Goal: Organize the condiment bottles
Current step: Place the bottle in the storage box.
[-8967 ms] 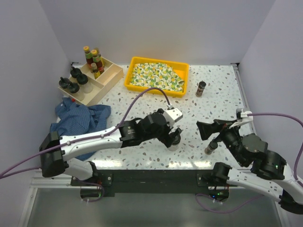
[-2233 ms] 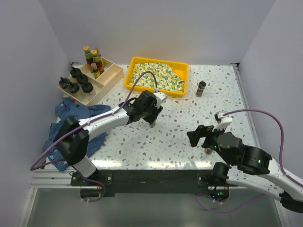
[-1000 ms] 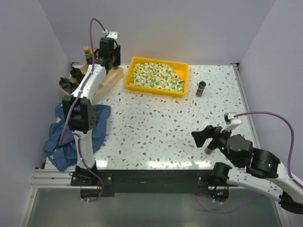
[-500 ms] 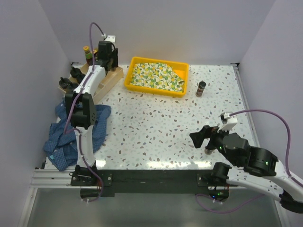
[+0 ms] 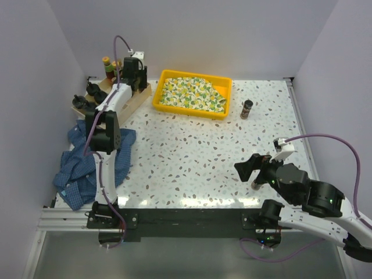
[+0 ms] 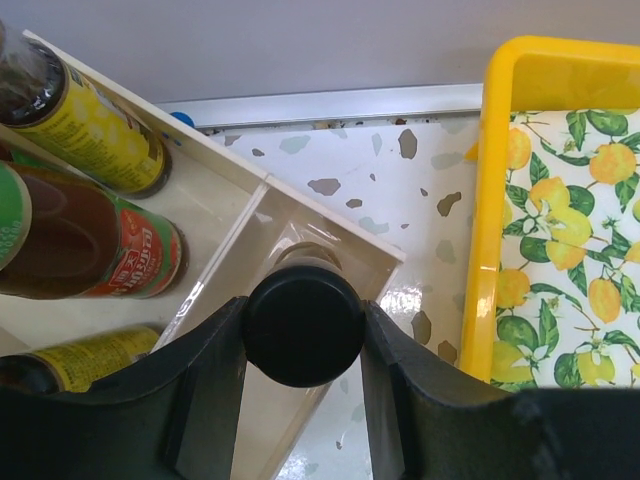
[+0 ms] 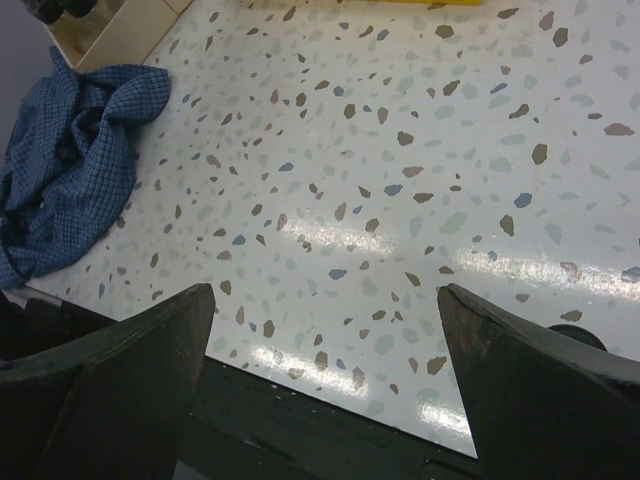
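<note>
My left gripper [image 6: 303, 325] is shut on a black-capped bottle [image 6: 303, 322], holding it over the far end of the right-hand compartment of the wooden box [image 6: 240, 195]. Whether it touches the bottom is hidden. Slim sauce bottles [image 6: 95, 115] stand in the neighbouring compartment. From above, the left gripper [image 5: 134, 80] reaches over the box [image 5: 131, 102], where squat black-capped bottles [image 5: 93, 90] stand at the left. My right gripper [image 5: 254, 170] is open over the table, next to a brown spice jar [image 5: 256, 184]. A second spice jar [image 5: 247, 108] stands alone at the back right.
A yellow tray [image 5: 160, 96] with lemon-patterned cloth sits right of the box, its rim [image 6: 490, 200] close to my left fingers. A crumpled blue cloth [image 5: 87, 157] lies at the front left, also seen as a blue cloth [image 7: 60, 190] in the right wrist view.
The left gripper with its bottle has come down a little and a long way left and back, over the box. The right arm has barely shifted and stays open.
</note>
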You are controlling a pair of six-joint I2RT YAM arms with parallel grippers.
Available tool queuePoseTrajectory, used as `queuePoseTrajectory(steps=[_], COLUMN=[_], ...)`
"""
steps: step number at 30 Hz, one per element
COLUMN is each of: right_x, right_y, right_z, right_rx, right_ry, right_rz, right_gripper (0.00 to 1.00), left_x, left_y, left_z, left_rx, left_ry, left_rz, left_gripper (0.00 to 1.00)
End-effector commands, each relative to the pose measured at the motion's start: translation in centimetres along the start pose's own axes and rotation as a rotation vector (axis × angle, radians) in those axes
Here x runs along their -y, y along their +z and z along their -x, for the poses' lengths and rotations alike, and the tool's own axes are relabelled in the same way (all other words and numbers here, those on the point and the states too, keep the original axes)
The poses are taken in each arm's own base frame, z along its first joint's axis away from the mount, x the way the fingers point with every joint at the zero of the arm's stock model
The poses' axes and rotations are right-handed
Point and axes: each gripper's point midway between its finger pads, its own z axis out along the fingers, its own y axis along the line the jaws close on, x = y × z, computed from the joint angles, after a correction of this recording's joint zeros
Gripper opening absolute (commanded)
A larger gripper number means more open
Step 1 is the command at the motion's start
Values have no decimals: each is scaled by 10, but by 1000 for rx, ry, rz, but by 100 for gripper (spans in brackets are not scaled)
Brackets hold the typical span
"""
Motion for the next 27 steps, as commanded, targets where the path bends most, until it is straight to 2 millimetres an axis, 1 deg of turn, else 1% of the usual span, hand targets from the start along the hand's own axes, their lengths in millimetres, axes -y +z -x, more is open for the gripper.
queuePoseTrajectory(steps=[1, 2, 4, 5, 6, 9, 13, 15, 16, 18, 19, 20, 21, 22, 23, 24, 25, 26, 27], right_x=[-4, -4, -4, -4, -5, -5, -5, -4, -3, 0, 1, 6, 9, 11, 15, 24, 26, 28, 38], right_y=[-2, -1, -1, -1, -2, -2, -2, 0, 0, 2, 2, 4, 4, 6, 6, 5, 7, 6, 5], right_z=[11, 11, 12, 12, 14, 18, 18, 16, 16, 15, 14, 15, 14, 13, 15, 11, 9, 11, 10], right_rx=[32, 29, 28, 29, 31, 46, 53, 53, 55, 54, 55, 66, 67, 67, 78, 68, 60, 64, 66], right_ry=[24, 16, 12, 4, 1, -4, 2, 8, 16, 16, 31, 33, 38, 55, 66, 62, 89, 97, 80], right_rz=[1, -3, -5, -5, -4, -3, 1, -6, -9, -29, -38, -68, -86, -104, -133, -178, -213, -232, -288], right_gripper=[98, 99, 99, 99, 99, 99, 99, 99, 98, 99, 99, 99, 99, 99, 99, 99, 99, 99, 99], left_x=[-9, -8, -7, -6, -4, -4, -3, -2, -2, 3, 8, 17, 21, 28, 35, 50, 62, 74, 94], left_y=[5, 5, 4, 2, 2, -1, -13, -26, -38, -51, -63, -70, -78, -92, -100, -109, -126, -135, -144], left_z=[24, 23, 25, 28, 28, 35, 52, 69, 81, 94, 106, 110, 115, 125, 129, 128, 135, 135, 125], left_rx=[81, 79, 81, 87, 87, 94, 107, 138, 162, 187, 210, 218, 222, 242, 248, 239, 253, 249, 216], left_ry=[-14, -19, -25, -29, -29, -38, -46, -53, -60, -68, -72, -69, -67, -66, -62, -49, -36, -22, 7], left_rz=[4, -1, -6, -12, -17, -19, -32, -41, -47, -76, -101, -138, -153, -178, -199, -235, -287, -328, -379], left_gripper=[30, 40, 52, 63, 66, 74, 79, 80, 82, 84, 85, 85, 86, 87, 87, 88, 88, 88, 88])
